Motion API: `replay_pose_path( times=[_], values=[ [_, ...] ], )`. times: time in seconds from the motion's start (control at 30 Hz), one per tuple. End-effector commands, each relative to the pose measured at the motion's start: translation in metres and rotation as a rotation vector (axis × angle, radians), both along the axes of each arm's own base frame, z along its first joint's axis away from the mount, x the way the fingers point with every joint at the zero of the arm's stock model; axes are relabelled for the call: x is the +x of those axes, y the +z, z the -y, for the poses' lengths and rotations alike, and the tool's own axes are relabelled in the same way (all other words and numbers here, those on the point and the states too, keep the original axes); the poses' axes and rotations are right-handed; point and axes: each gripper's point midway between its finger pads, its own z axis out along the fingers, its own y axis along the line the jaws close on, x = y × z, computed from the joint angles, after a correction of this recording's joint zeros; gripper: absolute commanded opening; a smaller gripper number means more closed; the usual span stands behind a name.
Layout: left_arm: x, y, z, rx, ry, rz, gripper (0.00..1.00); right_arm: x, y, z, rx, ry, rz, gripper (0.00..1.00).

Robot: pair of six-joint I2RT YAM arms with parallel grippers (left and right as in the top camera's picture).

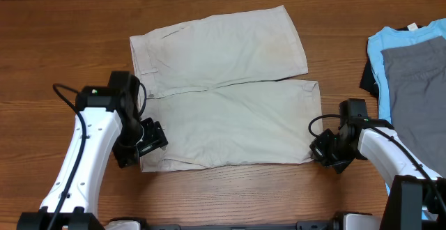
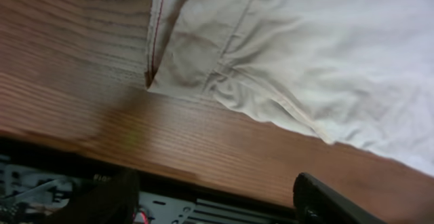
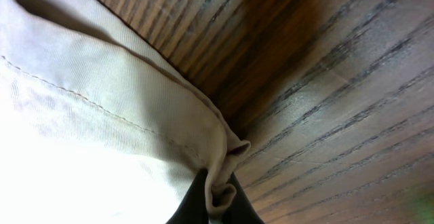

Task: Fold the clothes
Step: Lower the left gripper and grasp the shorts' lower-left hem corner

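The khaki shorts (image 1: 230, 97) lie flat in the middle of the wooden table (image 1: 70, 35), with the waistband on the left and the two wide legs pointing right. The far leg angles slightly up and away. The near leg lies straight, and a thin dark gap separates the two at the crotch seam.

The right gripper (image 1: 317, 148) sits at the near right corner of the shorts, on the hem of the near leg. In the right wrist view its dark fingers (image 3: 193, 203) are pressed together on a small bunched fold of that hem corner, with the stitched edge of the shorts (image 3: 102, 115) running away from the pinch.

The left gripper (image 1: 148, 145) is at the near left corner, by the waistband end. In the left wrist view its fingers (image 2: 332, 200) stand spread wide over bare wood, with nothing between them. The seamed corner of the shorts (image 2: 271, 54) lies just beyond them, not touching.

Well apart at the right edge of the table, a light blue T-shirt (image 1: 380, 49) lies with a grey garment (image 1: 414, 83) spread on top of it. A dark scrap of cloth (image 1: 368, 77) shows at the T-shirt's left side, but I cannot tell what it is.
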Motion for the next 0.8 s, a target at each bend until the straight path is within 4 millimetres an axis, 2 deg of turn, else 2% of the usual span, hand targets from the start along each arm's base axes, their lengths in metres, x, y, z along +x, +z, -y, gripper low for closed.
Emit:
replay_pose_path(
  times=[0.0, 0.3, 0.37, 0.43, 0.53, 0.67, 0.73, 0.77],
  values=[
    [-0.005, -0.018, -0.001, 0.007, 0.140, -0.020, 0.75, -0.005, -0.007, 0.005, -0.034, 0.003, -0.018, 0.04],
    [-0.013, -0.063, 0.003, -0.006, 0.255, -0.021, 0.76, -0.005, -0.007, 0.004, -0.027, 0.003, -0.017, 0.04],
    [-0.017, -0.072, 0.003, -0.003, 0.274, -0.025, 1.00, -0.005, -0.007, 0.004, -0.027, 0.003, -0.017, 0.04],
    [-0.020, -0.079, 0.003, -0.003, 0.281, -0.026, 0.99, -0.005, -0.007, 0.004, -0.027, 0.003, -0.017, 0.04],
    [-0.021, -0.084, 0.002, 0.000, 0.280, -0.022, 0.84, -0.005, -0.007, 0.004, -0.027, 0.003, -0.017, 0.04],
    [-0.016, -0.085, 0.001, 0.001, 0.282, 0.000, 0.57, -0.005, -0.007, 0.004, -0.027, 0.003, -0.017, 0.04],
    [-0.014, -0.085, 0.001, 0.000, 0.282, 0.010, 0.50, -0.005, -0.007, 0.004, -0.027, 0.003, -0.017, 0.04],
    [-0.013, -0.085, 0.001, -0.001, 0.282, 0.013, 0.50, -0.005, -0.007, 0.004, -0.027, 0.003, -0.017, 0.04]
  ],
)
